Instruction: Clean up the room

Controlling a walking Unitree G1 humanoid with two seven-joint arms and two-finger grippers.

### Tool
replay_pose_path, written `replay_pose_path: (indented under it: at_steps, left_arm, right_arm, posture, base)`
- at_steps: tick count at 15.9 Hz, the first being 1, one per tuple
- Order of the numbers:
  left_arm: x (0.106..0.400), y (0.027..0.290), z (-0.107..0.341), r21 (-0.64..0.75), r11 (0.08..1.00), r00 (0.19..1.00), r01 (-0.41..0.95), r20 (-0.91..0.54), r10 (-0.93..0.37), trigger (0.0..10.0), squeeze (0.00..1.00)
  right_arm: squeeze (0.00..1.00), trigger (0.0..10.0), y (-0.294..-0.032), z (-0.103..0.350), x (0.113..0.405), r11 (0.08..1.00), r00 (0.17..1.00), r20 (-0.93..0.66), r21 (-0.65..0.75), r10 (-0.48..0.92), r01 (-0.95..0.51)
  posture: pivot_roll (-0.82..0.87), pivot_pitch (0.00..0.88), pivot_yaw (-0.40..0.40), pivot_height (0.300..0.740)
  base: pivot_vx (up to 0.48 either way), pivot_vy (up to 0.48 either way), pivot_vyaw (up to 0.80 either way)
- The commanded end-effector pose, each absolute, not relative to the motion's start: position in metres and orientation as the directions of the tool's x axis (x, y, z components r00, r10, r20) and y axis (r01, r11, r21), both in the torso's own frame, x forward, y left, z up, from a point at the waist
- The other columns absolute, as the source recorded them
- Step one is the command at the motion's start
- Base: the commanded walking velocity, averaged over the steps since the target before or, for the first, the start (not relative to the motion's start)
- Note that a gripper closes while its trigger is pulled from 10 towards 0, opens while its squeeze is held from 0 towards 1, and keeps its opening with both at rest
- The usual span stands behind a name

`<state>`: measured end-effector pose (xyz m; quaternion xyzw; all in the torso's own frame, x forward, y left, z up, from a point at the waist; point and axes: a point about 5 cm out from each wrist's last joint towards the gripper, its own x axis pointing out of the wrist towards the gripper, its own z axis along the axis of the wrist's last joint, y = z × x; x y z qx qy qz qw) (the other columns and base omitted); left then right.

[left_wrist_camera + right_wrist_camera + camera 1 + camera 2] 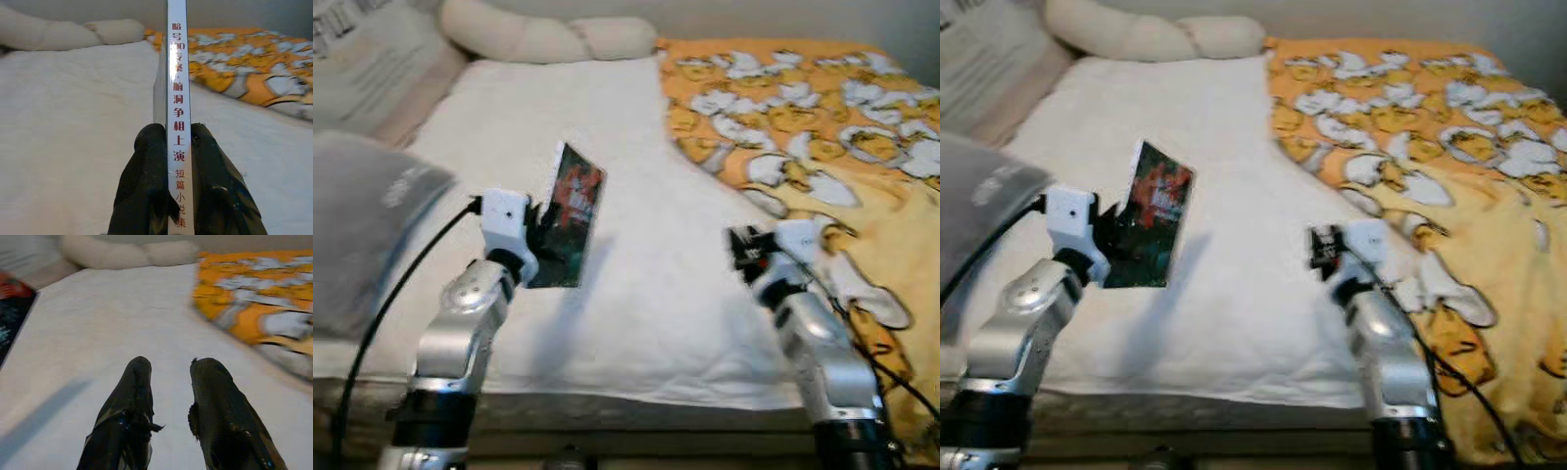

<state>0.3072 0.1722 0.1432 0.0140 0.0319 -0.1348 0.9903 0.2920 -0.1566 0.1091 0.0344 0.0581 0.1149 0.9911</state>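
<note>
Left gripper (546,227) clamped on a book (570,217), dark cover with red, held upright and slightly tilted above the white sheet (636,294) of the bed. In the left wrist view the two black fingers (146,181) pinch the book's spine from both sides; the spine is white with red characters running down it. The book is lifted off the sheet and casts a shadow on the fabric below and beside it.

Right gripper (1320,248) hangs over the sheet on the robot's right, near the edge of the orange and yellow patterned blanket (822,117). Its fingers (129,401) stand apart with nothing between them; white sheet visible in the gap.

The blanket covers the right half of the bed, printed with white and yellow figures. A cream bolster pillow (543,37) lies along the head of the bed. A grey pillow (362,225) sits at the left edge, near the left arm. A black cable runs along each silver arm.
</note>
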Motion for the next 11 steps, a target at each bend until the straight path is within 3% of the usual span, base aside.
replay_pose_path:
  at_steps: [1,11]
  left_arm:
    - [0.3083,0.1699,0.1542,0.040,0.961,0.962,0.274,-0.016,-0.274,10.0,0.00]
    - [0.3063,0.1706,0.1527,0.072,0.957,0.959,0.282,-0.030,-0.281,10.0,0.00]
  right_arm:
    - [0.00,10.0,-0.1622,0.1070,0.2916,0.975,0.969,-0.120,0.062,0.218,-0.212]
    - [0.00,10.0,-0.1548,0.1025,0.2926,0.962,0.954,-0.138,0.094,0.268,-0.257]
  posture:
    - [0.04,0.000,0.024,0.740]
    - [0.05,0.000,0.023,0.740]
  base:
    - [0.000,0.405,0.00]
    - [0.000,0.405,0.00]
